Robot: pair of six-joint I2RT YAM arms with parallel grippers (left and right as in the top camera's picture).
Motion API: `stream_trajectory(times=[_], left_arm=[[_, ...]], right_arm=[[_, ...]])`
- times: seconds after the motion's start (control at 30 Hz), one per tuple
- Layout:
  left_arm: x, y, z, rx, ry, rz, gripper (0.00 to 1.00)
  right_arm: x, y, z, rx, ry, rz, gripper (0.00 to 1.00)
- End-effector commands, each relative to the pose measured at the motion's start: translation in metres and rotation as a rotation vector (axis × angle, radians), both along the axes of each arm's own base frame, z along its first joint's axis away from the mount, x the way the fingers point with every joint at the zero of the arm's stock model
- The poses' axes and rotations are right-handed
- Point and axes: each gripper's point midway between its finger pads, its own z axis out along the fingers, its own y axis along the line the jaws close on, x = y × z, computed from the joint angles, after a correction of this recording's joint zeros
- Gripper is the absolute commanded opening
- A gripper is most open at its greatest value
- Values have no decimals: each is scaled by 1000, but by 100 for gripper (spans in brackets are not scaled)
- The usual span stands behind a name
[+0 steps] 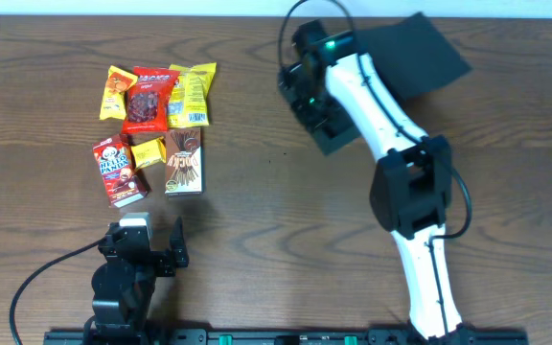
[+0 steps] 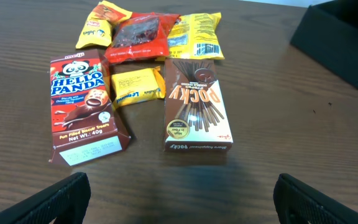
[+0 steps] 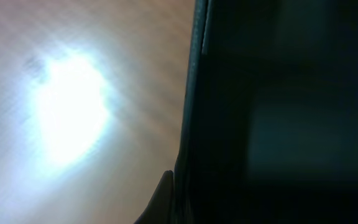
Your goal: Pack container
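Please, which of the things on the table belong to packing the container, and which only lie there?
Belong to the job (the snacks likely as contents):
the container; Hello Panda box; Pocky box; red packet; small yellow packet; large yellow packet; orange-yellow packet.

Merely there:
black cable by the left arm; wooden table.

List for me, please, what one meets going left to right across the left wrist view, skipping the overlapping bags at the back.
Red Hello Panda cardboard box → small yellow foil packet → brown Pocky cardboard box → dark matte cardboard container at the right edge.
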Motion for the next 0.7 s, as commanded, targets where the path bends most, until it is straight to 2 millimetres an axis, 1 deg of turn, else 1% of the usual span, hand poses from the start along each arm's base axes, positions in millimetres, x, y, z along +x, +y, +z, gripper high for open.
stream_trajectory(times=[0.0,0.07,0.17,0.2,0.23,0.27,0.33,0.37,0.47,0.53,0.6,0.63,0.67], left_arm=[[0,2,-7,12,10,5,95],[0,2,-7,12,10,5,95],[0,2,-7,12,10,5,95],[0,2,-7,12,10,5,95],[0,2,-7,12,10,5,95],[0,2,-7,12,10,5,95],[0,2,-7,12,10,5,95],[0,2,-7,12,10,5,95],[0,2,-7,12,10,5,95],[0,2,-7,12,10,5,95],[0,2,-7,12,10,5,95],[0,2,-7,12,10,5,95],[0,2,-7,12,10,5,95]], right_arm=[[-45,48,-7,66,114,184,1],[-69,66,-6,64,158,265,1],[-94,79,-3,48,200,366,2],[-102,85,-1,62,212,401,2],[-114,96,5,107,234,457,1],[-121,101,11,129,243,487,2],[-127,106,21,135,227,513,2],[-128,105,28,124,205,529,2],[-125,95,51,78,113,546,2],[-123,81,67,73,52,534,2],[-126,66,76,83,18,515,2],[-129,60,76,88,5,510,1],[-137,54,73,97,-14,527,1]])
